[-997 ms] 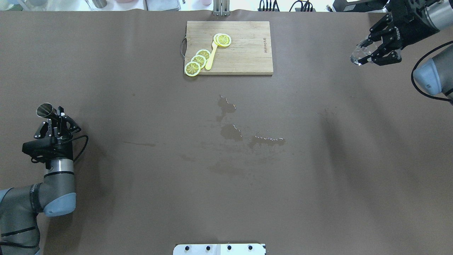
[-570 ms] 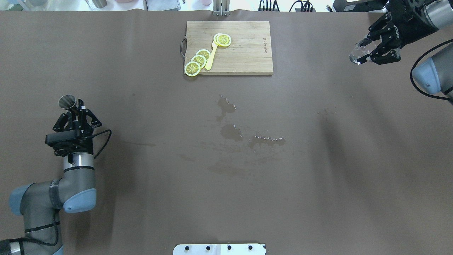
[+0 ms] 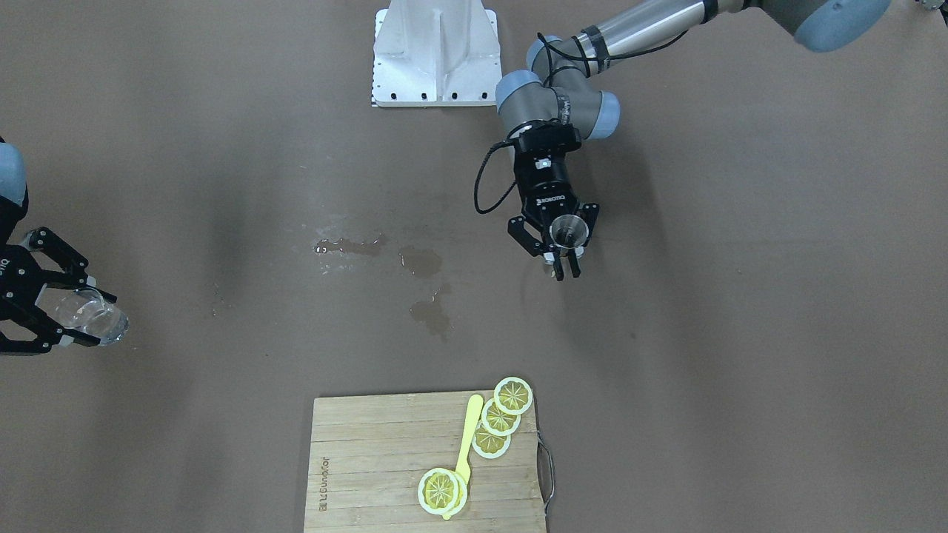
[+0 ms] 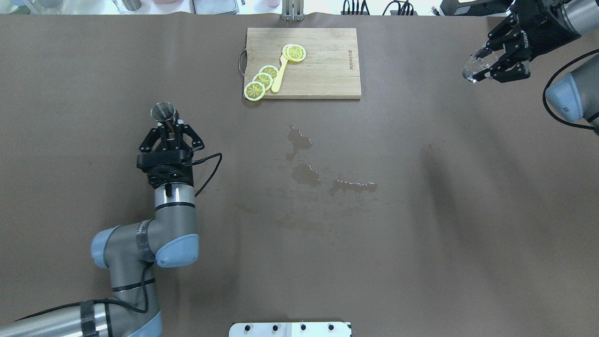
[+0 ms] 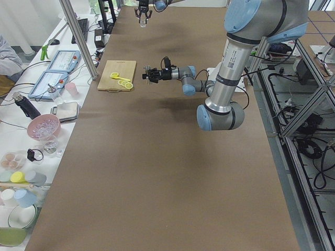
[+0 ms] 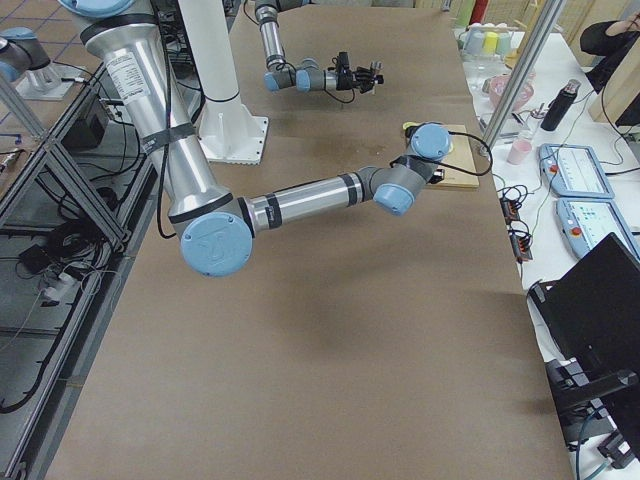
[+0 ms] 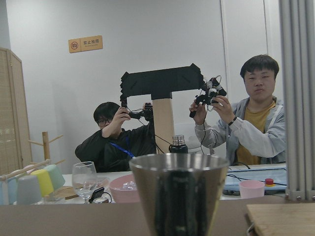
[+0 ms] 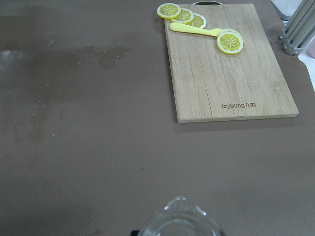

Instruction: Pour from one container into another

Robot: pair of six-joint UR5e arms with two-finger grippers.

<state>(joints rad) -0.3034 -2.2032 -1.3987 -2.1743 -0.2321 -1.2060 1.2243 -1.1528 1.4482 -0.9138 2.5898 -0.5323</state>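
The small glass cup (image 4: 473, 68) is up in the air over the far right corner of the bench (image 4: 421, 243), clenched between the right fingers (image 4: 490, 74). It looks tilted. Whether it holds anything cannot be told. The front-facing view shows it more clearly than the overhead one: clear glass (image 3: 85, 314) poking out past the black finger bars (image 3: 74, 337). The right wrist camera catches only the rim (image 8: 179, 221) at the bottom edge, above bare brown bench.

Well apart from it, over the left half, the steel jigger (image 4: 163, 112) stands upright, its open mouth facing up. The left fingers (image 4: 172, 132) are closed on its lower part. The front-facing view looks straight into the mouth (image 3: 569, 229). The left wrist view shows what neither top view does: the rim (image 7: 179, 164) sits level. The exterior left view shows this hand (image 5: 152, 76) carried clear of the bench, with its shadow below.

Between the two arms, wet patches (image 4: 306, 174) darken the bench. At the far edge lies a wooden cutting board (image 4: 323, 70) carrying lemon slices (image 4: 262, 79) and a yellow utensil (image 4: 279, 77). The right wrist view alone makes its printed brand mark (image 8: 238, 105) legible.

Past the jigger's rim, the left wrist camera shows two people (image 7: 258, 123) holding devices, behind a side table with cups and a wine glass (image 7: 84, 177).
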